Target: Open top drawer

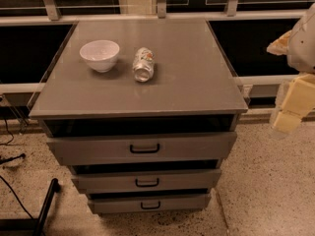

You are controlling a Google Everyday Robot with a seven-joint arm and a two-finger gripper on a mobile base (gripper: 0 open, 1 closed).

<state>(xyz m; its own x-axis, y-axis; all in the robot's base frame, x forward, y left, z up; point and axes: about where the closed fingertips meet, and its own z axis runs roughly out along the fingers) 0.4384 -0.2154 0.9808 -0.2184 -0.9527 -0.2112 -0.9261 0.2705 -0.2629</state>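
The top drawer [88, 150] is the widest of three grey metal drawers in a cabinet, with a small black bar handle [144, 149] at its centre. Its front stands a little forward under the cabinet top, with a dark gap above it. Two narrower drawers, the middle [98, 182] and the bottom [113, 204], sit below it. My gripper [290, 113] hangs at the right edge of the view, cream-coloured, well to the right of the cabinet and apart from the handle.
A white bowl [100, 54] and a tipped-over drink can [143, 64] lie on the grey cabinet top [187, 77]. Railings and dark windows run behind. A black stand leg [47, 205] and cables lie on the speckled floor at left.
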